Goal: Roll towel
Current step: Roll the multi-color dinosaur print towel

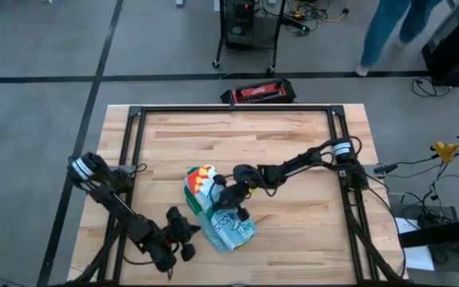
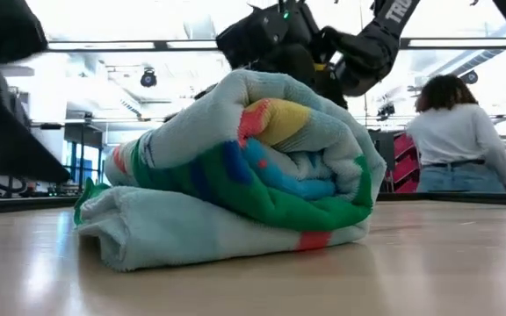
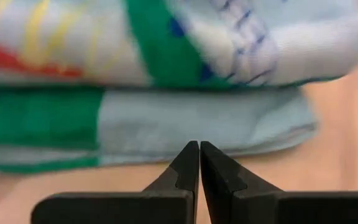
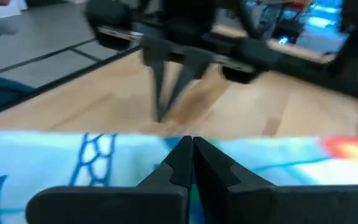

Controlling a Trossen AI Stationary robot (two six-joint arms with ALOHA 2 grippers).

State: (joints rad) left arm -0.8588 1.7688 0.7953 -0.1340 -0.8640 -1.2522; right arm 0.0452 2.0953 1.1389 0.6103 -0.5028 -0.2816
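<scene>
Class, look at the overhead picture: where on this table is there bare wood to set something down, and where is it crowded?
Bare wood: the far half of the table, beyond the towel, and the near right corner. Crowded: the near middle, where the left gripper and right gripper, both shut, flank the towel.

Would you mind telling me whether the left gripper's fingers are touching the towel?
Apart. In the left wrist view, the shut left gripper ends short of the towel, with bare table showing around the tips.
</scene>
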